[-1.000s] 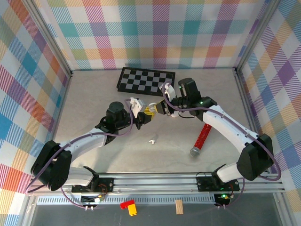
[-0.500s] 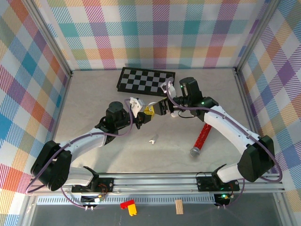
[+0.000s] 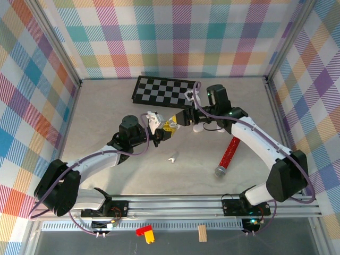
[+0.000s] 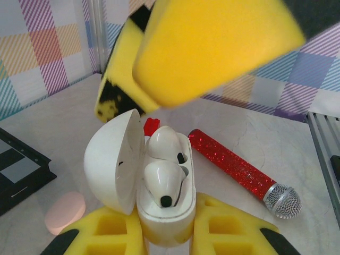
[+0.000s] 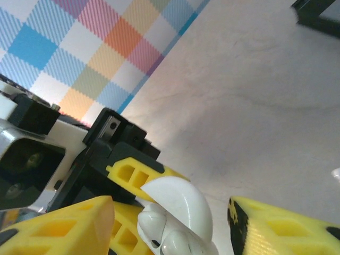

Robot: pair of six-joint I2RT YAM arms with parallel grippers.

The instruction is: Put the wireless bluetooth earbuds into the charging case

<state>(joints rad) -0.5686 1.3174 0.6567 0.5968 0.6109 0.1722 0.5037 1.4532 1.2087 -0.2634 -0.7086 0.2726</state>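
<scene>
Right tool (image 3: 181,119) opened; two earbuds (image 4: 162,180) in case (image 4: 114,159).

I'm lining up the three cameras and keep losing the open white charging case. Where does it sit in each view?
Left wrist: the charging case is bottom centre, with its lid swung open to the left.
Right wrist: bottom centre, lid dome facing the camera.
Top external: mid-table at the tips of the left gripper, too small to make out.
Shared landmark: that gripper's yellow fingers, clamped on the case.
</scene>
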